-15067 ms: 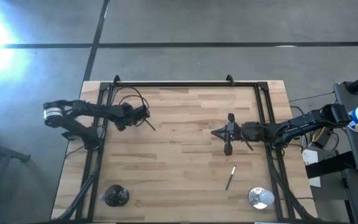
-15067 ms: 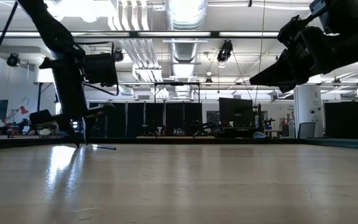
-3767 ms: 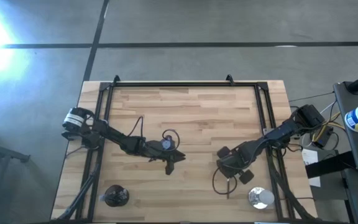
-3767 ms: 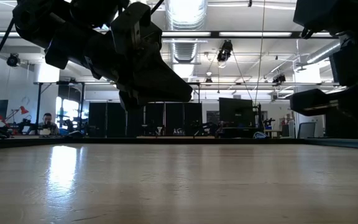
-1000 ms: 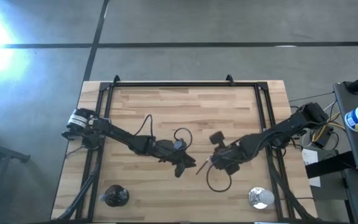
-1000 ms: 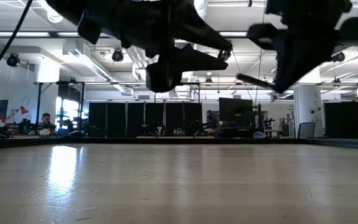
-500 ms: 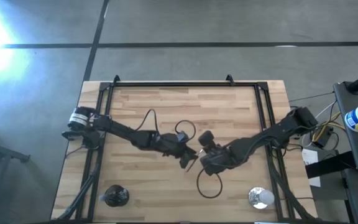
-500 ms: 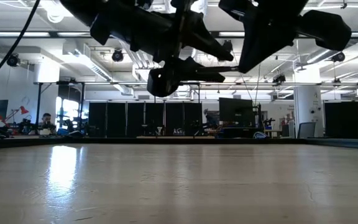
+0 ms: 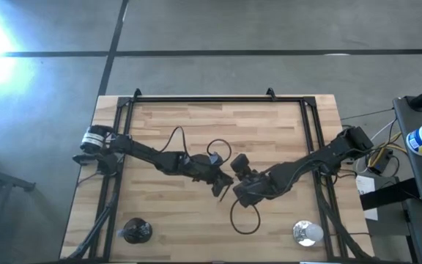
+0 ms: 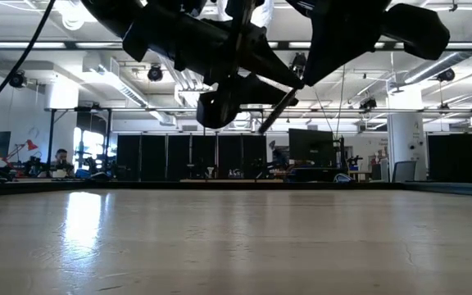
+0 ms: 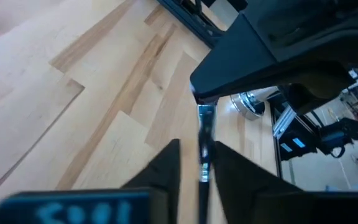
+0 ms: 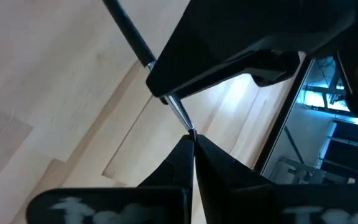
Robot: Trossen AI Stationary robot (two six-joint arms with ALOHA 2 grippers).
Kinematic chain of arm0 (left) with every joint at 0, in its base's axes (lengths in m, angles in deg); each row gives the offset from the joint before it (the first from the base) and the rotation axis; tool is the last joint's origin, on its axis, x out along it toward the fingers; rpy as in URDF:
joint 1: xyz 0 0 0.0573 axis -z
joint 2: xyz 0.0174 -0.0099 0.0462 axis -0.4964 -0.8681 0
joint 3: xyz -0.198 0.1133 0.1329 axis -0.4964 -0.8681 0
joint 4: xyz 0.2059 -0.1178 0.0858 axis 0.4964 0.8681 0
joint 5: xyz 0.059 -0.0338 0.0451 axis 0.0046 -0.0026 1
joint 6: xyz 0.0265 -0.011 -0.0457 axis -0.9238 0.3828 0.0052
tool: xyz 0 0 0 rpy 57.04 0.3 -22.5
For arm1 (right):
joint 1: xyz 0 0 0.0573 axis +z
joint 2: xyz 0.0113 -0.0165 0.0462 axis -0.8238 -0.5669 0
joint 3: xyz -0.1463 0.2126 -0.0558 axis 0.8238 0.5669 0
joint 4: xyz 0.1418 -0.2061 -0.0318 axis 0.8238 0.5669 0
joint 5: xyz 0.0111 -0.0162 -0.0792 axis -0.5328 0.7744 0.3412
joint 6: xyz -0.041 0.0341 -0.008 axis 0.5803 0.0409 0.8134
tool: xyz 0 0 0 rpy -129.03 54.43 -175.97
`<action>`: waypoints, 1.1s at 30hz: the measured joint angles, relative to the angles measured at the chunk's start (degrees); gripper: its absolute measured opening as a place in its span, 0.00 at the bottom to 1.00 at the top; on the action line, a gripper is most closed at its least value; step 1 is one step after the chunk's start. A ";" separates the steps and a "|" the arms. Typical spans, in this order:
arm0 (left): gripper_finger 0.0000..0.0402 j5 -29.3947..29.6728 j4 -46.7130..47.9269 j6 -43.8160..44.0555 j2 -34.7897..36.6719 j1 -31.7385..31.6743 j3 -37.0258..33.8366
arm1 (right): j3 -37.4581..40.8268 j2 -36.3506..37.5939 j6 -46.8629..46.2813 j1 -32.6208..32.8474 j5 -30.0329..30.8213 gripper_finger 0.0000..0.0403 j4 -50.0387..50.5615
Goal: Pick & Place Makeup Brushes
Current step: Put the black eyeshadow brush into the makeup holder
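Makeup brush [image 9: 220, 188], one, aloft over counter [image 9: 196, 117] centre, nearer front edge, pinched by right end effector [image 12: 190, 138] at silver end, left end effector [image 11: 197, 163] straddling shaft, grip unconfirmed: recommend left clamp firm before right lets go.

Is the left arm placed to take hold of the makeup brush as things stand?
Probably yes. The left gripper meets the right gripper above mid-table, and in the left wrist view the makeup brush runs between the left fingers, nothing blocking it.
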 joint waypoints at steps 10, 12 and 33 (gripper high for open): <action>0.03 -0.25 0.03 -6.15 0.18 0.00 0.00 | 0.00 1.63 -6.90 0.54 0.24 0.06 -1.92; 0.03 -0.19 1.56 -7.61 0.54 -0.07 -0.02 | 0.00 2.73 -10.45 0.66 0.22 0.10 -1.34; 0.02 13.76 43.53 -10.99 25.73 22.74 -0.03 | 24.16 21.72 -27.18 1.64 4.10 0.03 -26.29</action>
